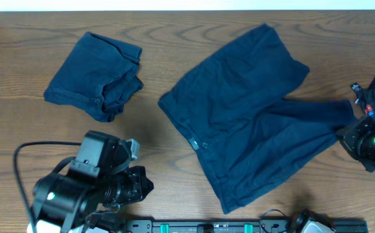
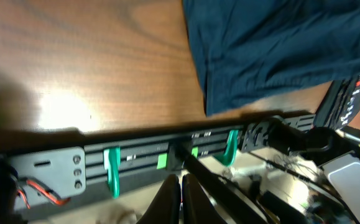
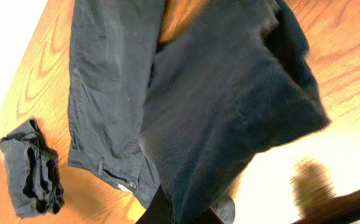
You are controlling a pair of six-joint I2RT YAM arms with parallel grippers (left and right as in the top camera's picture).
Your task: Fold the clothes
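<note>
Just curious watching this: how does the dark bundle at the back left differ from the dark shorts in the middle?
The left pair is folded into a compact bundle; the middle pair lies opened out, both legs showing. The left pair covers far less table than the middle pair. Both are dark navy shorts.

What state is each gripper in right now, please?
Left gripper: closed, holding nothing.
Right gripper: closed on a leg of the spread shorts.
</note>
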